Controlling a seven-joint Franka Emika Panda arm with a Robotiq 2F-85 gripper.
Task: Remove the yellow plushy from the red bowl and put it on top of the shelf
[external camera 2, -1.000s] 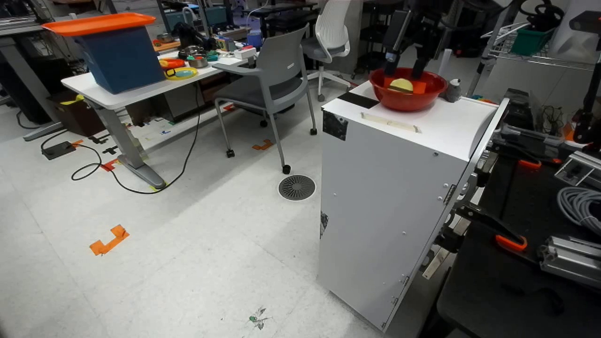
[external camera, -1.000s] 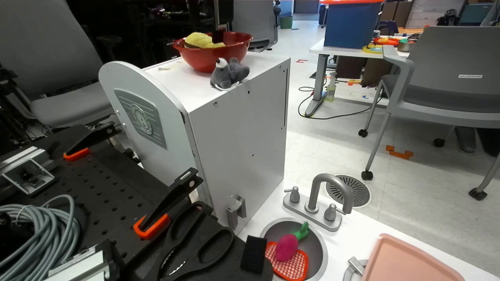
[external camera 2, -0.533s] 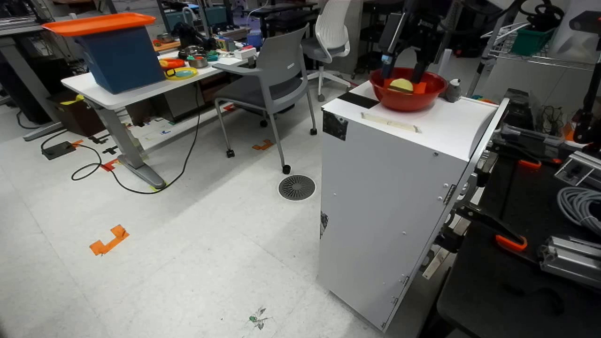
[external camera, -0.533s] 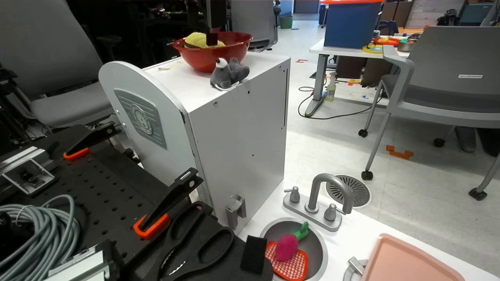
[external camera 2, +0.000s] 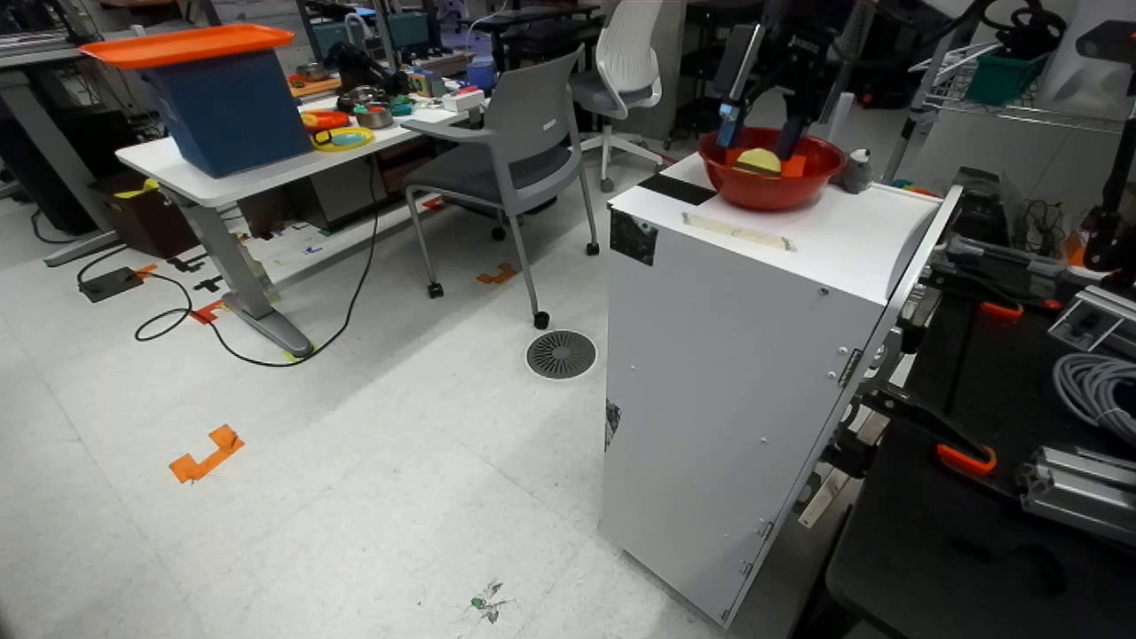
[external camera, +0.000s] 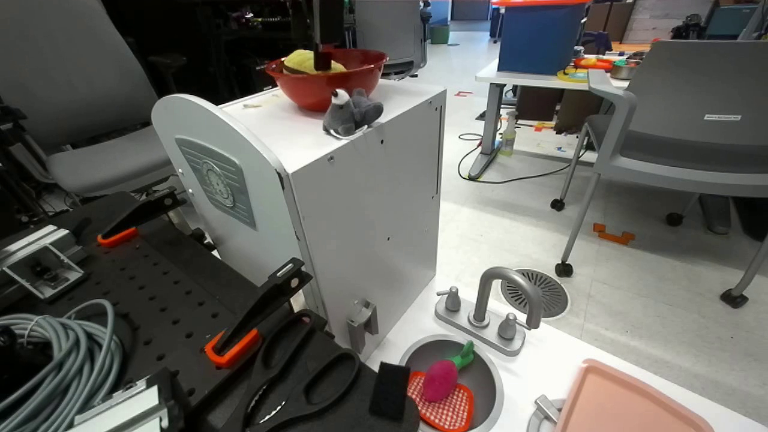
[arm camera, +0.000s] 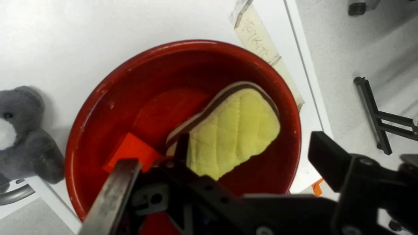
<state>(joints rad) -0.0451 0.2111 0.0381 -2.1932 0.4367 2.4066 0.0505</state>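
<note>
The yellow plushy (arm camera: 235,120) has quilted segments and a brown and beige edge. It lies inside the red bowl (arm camera: 183,47). It also shows in both exterior views (external camera: 300,61) (external camera 2: 759,161). The bowl (external camera: 318,90) (external camera 2: 772,193) stands on the flat white top of the shelf (external camera: 372,204) (external camera 2: 737,373). My gripper (arm camera: 251,147) is open and empty, pointing down over the bowl (external camera 2: 759,140). In the wrist view one finger overlaps the plushy's near end; the other appears beyond the bowl's rim. Contact with the plushy cannot be told.
A grey plush toy (arm camera: 26,137) sits beside the bowl at the shelf's edge (external camera: 351,113). An orange block (arm camera: 130,151) lies in the bowl beside the plushy. A sink with a faucet (external camera: 510,294) and a black table with clamps (external camera: 174,288) adjoin the shelf.
My gripper has shifted left in an exterior view, so a finger now stands in front of the plushy. Its fingers look slightly wider apart. The bowl and plushy have not moved.
</note>
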